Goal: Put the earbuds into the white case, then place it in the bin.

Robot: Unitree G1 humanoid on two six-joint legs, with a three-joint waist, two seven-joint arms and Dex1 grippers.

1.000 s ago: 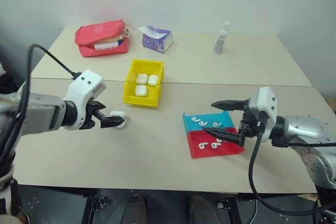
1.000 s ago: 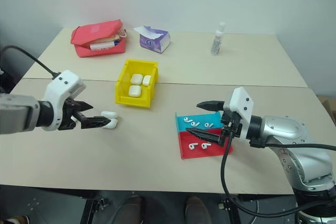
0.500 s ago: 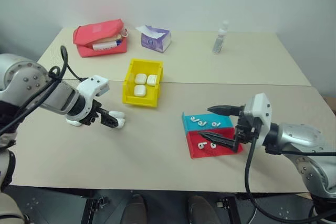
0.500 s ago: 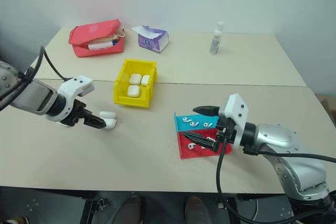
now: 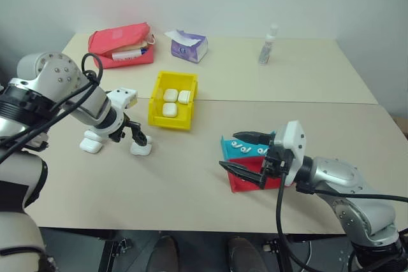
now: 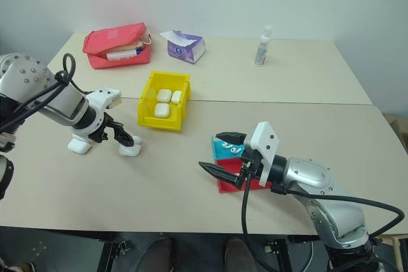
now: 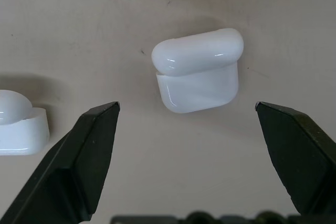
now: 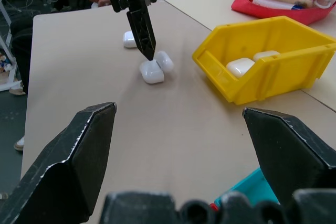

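Looking at the white case [image 5: 141, 150] at left of centre, I see it lying on the table [image 5: 191, 189], lid apparently ajar; earbuds [image 5: 245, 148] remain in the trays, and the bin [image 5: 172, 100] holds 3 cases. My left gripper [image 5: 131, 133] points down over it, fingers spread, empty; right gripper [image 5: 245, 152] level, open.

A glossy white case [image 7: 198, 70] lies on the beige table [image 5: 191, 183], beside a bright yellow bin [image 5: 173, 100], teal tray [image 5: 245, 148], red tray [image 5: 245, 183], red pouch [image 5: 121, 44] and purple tissue pack [image 5: 189, 47].
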